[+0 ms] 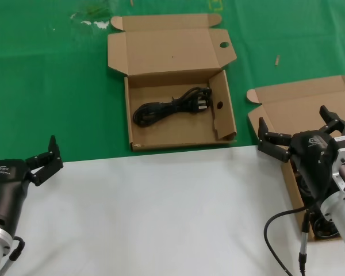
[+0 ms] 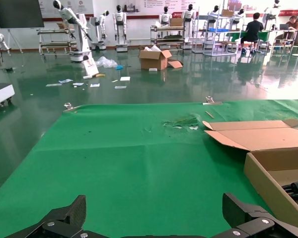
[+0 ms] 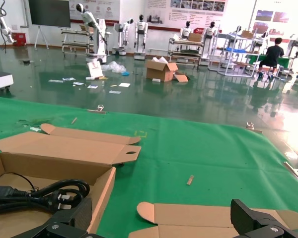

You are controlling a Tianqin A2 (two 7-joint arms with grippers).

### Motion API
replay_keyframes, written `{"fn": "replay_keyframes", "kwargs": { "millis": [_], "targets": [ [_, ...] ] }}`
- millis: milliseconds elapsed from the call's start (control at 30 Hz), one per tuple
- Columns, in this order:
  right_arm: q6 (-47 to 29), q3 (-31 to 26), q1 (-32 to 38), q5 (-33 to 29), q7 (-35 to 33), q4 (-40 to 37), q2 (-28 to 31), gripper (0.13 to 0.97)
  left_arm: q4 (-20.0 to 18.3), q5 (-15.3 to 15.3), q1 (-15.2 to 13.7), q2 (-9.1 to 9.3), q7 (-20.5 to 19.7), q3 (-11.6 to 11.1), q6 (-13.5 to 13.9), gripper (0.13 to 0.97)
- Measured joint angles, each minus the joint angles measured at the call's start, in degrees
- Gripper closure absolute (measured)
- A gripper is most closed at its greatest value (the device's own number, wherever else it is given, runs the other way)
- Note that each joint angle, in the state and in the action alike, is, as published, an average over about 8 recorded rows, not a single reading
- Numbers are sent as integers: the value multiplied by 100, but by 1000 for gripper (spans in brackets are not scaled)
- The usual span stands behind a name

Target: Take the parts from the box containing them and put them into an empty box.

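One black power cord (image 1: pixel 171 106) lay coiled in the wide carton (image 1: pixel 172 136) at 12 o'clock of the head view, stretched from the 8 o'clock corner of its floor toward the notched partition (image 1: pixel 219 109) with the round hole, plug end nearest the partition. We saw the same cord (image 3: pixel 37 193) in the right wrist view, flat on the carton floor, nothing touching it. That carton's lid flap (image 1: pixel 169 52) was folded back flat on the green cloth (image 1: pixel 46 86).

We had the plain-lidded carton (image 1: pixel 302 106) at 3 o'clock, lid open, mostly hidden behind the right arm; dark contents showed near its 6 o'clock end (image 1: pixel 325 225), too hidden to identify.

Right gripper (image 1: pixel 302 133) hovered over that carton's open lid, fingers spread wide, holding nothing. Left gripper (image 1: pixel 41 158) sat at 9 o'clock over the white sheet (image 1: pixel 149 213), close to the line where white meets green, fingers also spread, empty. Both were well apart from the cord.

A small stick-like scrap (image 1: pixel 277 60) lay on the cloth at 1 o'clock, white flecks (image 1: pixel 92 22) at 11.
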Motion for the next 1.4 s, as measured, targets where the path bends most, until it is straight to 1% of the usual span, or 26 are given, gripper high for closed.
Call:
{"fn": "replay_keyframes", "kwargs": {
  "millis": [1400],
  "targets": [
    [0, 0, 0, 0, 0, 0, 0, 129, 0, 0, 0, 0, 0, 0, 0, 132]
  ]
}}
